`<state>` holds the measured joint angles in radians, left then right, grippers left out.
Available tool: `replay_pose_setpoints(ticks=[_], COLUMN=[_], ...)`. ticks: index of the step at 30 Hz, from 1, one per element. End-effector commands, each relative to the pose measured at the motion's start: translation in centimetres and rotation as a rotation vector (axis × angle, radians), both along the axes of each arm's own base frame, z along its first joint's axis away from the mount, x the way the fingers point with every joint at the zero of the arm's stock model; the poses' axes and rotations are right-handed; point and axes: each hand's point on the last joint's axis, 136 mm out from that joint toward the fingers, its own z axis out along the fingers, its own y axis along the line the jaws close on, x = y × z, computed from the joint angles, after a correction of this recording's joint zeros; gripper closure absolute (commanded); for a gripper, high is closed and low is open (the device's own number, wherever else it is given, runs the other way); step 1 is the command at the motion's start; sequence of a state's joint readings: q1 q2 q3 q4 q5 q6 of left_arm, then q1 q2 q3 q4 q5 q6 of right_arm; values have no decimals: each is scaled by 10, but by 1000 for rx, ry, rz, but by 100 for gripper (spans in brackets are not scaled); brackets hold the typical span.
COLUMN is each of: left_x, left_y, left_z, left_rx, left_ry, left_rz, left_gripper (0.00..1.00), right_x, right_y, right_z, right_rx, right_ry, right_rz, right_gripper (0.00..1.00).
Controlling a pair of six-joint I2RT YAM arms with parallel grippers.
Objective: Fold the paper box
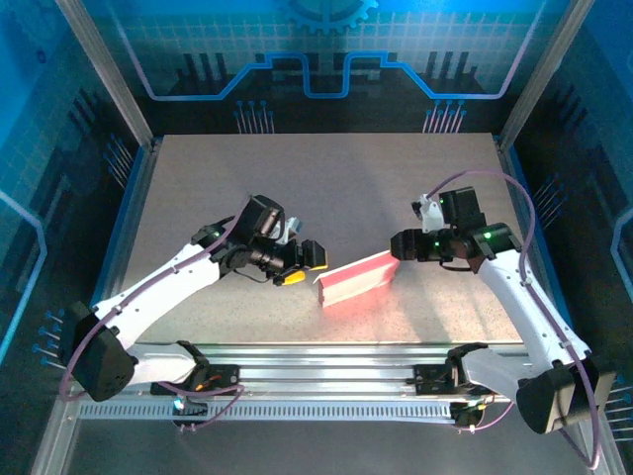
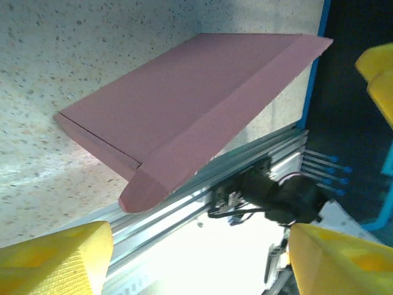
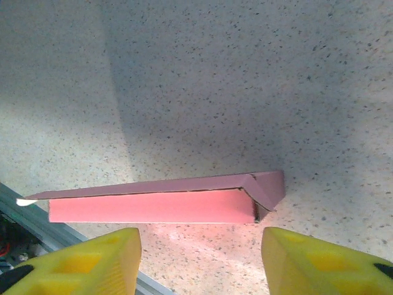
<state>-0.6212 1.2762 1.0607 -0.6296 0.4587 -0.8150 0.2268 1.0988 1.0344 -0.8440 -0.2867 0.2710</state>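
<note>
A speckled grey table (image 1: pixel 326 188) sits inside blue walls (image 1: pixel 198 49), an aluminium rail (image 1: pixel 326 361) along its near edge.

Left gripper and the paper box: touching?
Apart. The left wrist view shows the paper box lying past the yellow fingers of the left gripper, with bare table and rail between them.

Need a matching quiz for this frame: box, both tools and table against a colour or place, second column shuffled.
Things:
1. box
2. left tool
3. right tool
4. table

Colour or place:
A. speckled grey
B. pink
C. by the box's right end, fingers apart
D. left of the box, fingers apart

Pairs: 1-B, 2-D, 3-C, 4-A
</note>
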Motion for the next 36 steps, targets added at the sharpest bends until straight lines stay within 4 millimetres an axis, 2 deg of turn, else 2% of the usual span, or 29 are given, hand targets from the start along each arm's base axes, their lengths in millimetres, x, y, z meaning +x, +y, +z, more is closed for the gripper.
replay_pose_setpoints(ticks=[1,3,7,15,24,28,36], left_x=[-15,-14,-14,-12,-12,-10,-10], left_y=[13,13,13,9,-3,-2,-4], left_z=[-7,-10,-12,-16,-18,-21,-25], left_rx=[129,176,247,305,332,356,366], left_ry=[-21,-29,-46,-70,-98,-104,-99], left_rz=[-73,-93,-128,-172,-262,-281,-300], left_gripper=[31,36,44,50,57,62,66], right_x=[-6,-4,3,14,16,18,20], right_y=[-11,-11,-11,-7,-6,-4,-4], right_z=[-1,-2,-6,-14,-20,-23,-29], right_rx=[-60,-71,-88,-103,-105,-99,-112], right_ry=[13,13,16,36,53,60,74], right_rz=[26,39,55,89,103,116,121], right_gripper=[50,55,59,58,60,61,63])
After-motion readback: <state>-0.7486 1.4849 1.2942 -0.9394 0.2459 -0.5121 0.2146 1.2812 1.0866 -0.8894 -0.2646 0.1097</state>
